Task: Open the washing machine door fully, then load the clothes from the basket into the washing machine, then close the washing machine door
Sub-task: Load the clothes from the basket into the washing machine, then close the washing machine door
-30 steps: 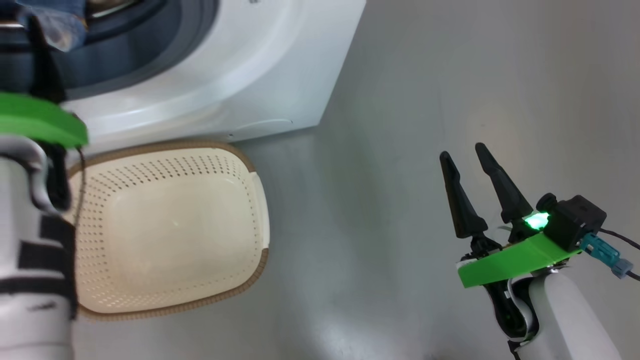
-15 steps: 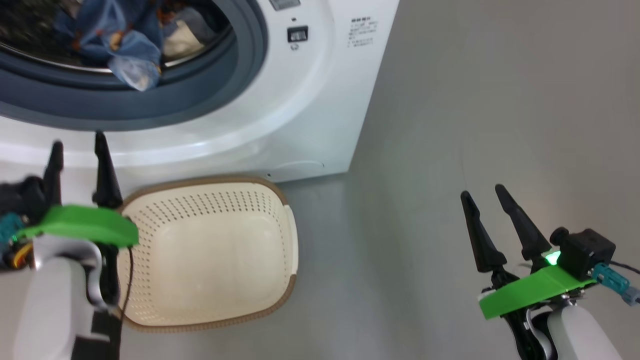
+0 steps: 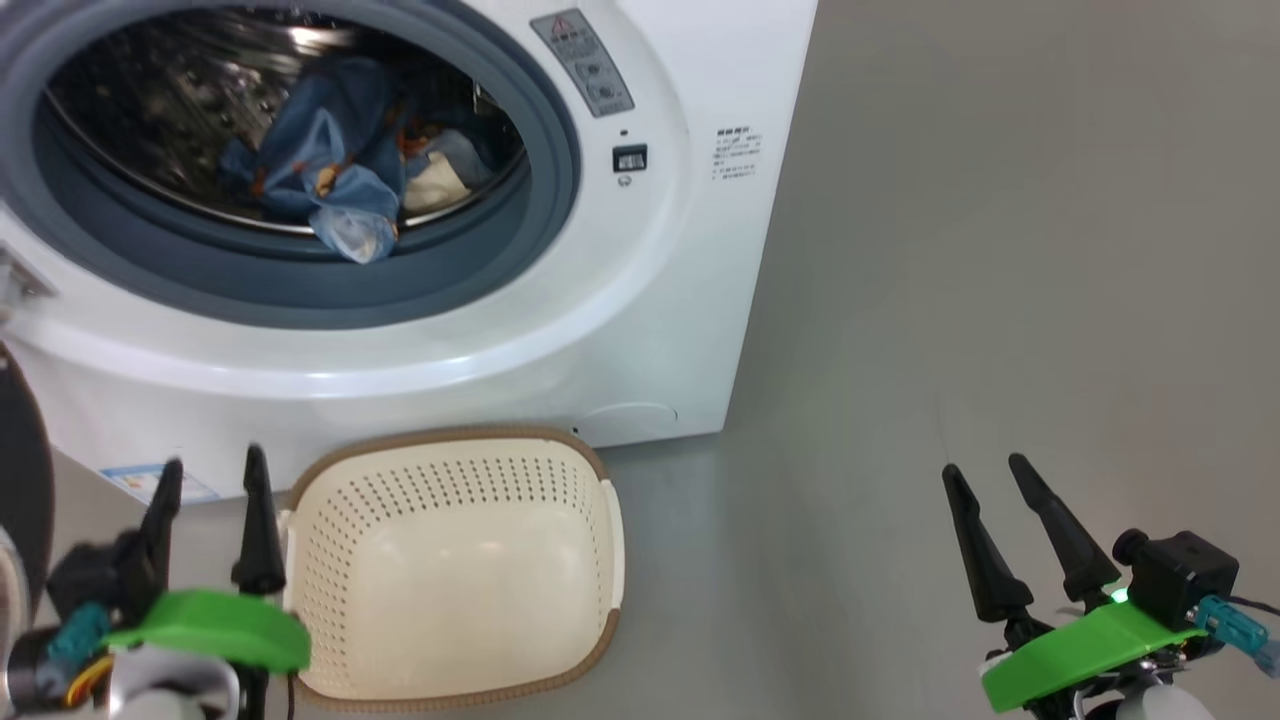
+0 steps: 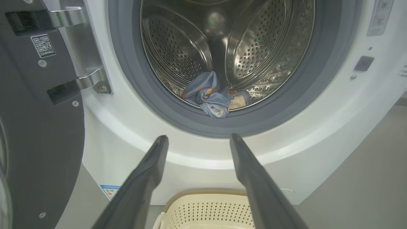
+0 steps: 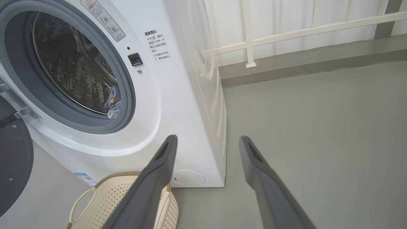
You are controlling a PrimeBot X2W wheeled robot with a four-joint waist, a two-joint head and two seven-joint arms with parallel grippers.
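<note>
washing machine door: swung open, a dark slab at the far left edge of the head view. In the left wrist view its inner face takes the left side, hung on the steel hinge at the left of the opening.
left gripper: lower left, just beside the basket's left end. Jaws wide, nothing between them. Fingers point toward the washer front, below the opening.
basket: on the floor against the foot of the washer, between the two arms but much closer to the left one. Looks empty.
clothes: blue bundle with a cream bit, low in the drum. The front fold appears to lap over the drum lip onto the gasket.
washing machine: front faces the robot, opening up and left of centre in the head view.
right gripper: lower right over bare floor, well apart from washer and basket. Jaws wide, empty.
step: loading looks done; closing the door is what's left.
key relation: door lies left of the left jaws, free edge out toward the robot, hinge line upright at the washer. The closing swing would run left to right.
nearer arm: left, clearly; the right would have to reach across the basket.
risk: that fold may get pinched as the door seats.
</note>
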